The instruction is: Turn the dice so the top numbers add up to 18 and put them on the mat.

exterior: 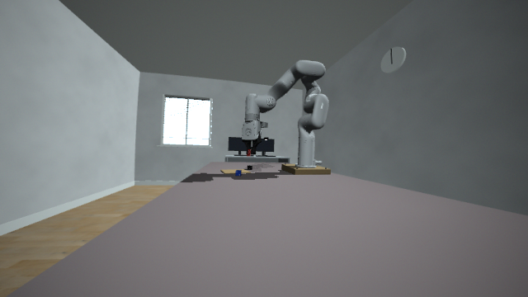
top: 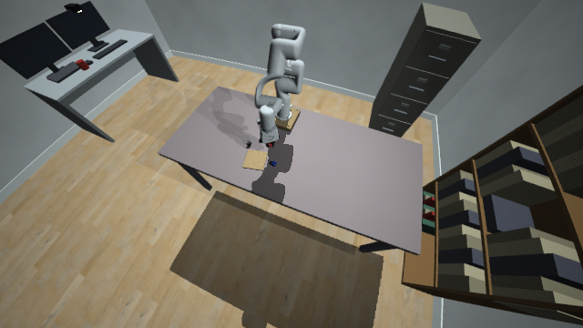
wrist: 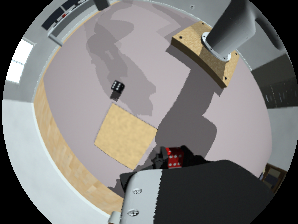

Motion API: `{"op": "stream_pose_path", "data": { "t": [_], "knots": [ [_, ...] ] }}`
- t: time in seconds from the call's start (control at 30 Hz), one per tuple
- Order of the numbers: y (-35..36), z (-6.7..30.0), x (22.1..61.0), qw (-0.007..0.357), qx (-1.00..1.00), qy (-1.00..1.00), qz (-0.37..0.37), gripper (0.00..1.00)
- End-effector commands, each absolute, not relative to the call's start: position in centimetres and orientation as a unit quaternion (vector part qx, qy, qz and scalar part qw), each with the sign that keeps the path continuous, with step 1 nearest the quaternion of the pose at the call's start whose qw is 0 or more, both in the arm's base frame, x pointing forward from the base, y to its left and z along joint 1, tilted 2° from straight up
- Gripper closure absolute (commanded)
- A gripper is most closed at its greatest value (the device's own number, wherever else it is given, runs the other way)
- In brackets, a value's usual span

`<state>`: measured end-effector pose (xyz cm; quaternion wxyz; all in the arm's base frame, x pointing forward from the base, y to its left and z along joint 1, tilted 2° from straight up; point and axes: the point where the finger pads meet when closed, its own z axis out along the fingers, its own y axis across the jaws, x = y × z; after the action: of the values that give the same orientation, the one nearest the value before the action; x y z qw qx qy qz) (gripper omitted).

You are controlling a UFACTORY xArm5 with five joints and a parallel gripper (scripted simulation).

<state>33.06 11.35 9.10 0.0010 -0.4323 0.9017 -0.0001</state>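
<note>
My gripper (top: 270,144) (exterior: 249,153) (wrist: 171,154) is shut on the red die, which hangs between the fingertips above the table, near the mat's edge on the arm's side. The red die (top: 271,146) (exterior: 249,152) (wrist: 174,154) shows several white pips to the wrist camera. The tan square mat (top: 255,160) (exterior: 227,171) (wrist: 125,137) bears no die. The black die (top: 249,144) (exterior: 249,167) (wrist: 117,86) rests on the table just off the mat, with several white pips showing. The blue die (top: 273,163) (exterior: 238,173) rests beside the mat's right edge in the top view; the wrist view does not show it.
The arm's wooden base board (top: 290,119) (exterior: 306,170) (wrist: 220,67) stands on the table (top: 346,182) (exterior: 313,231) (wrist: 70,70) behind the gripper. Arm shadows fall around the mat and the blue die. A filing cabinet and a bookshelf stand beyond the table.
</note>
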Motion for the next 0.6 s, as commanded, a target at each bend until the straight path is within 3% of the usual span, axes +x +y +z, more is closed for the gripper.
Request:
{"op": "stream_pose_path", "data": {
  "t": [0.0, 0.57],
  "knots": [
    [11.1, 9.21, 33.37, 0.002, -0.353, 0.936, 0.0, 0.79],
    [10.26, 9.23, 33.92, 0.002, -0.125, 0.992, 0.0, 0.79]
  ]
}}
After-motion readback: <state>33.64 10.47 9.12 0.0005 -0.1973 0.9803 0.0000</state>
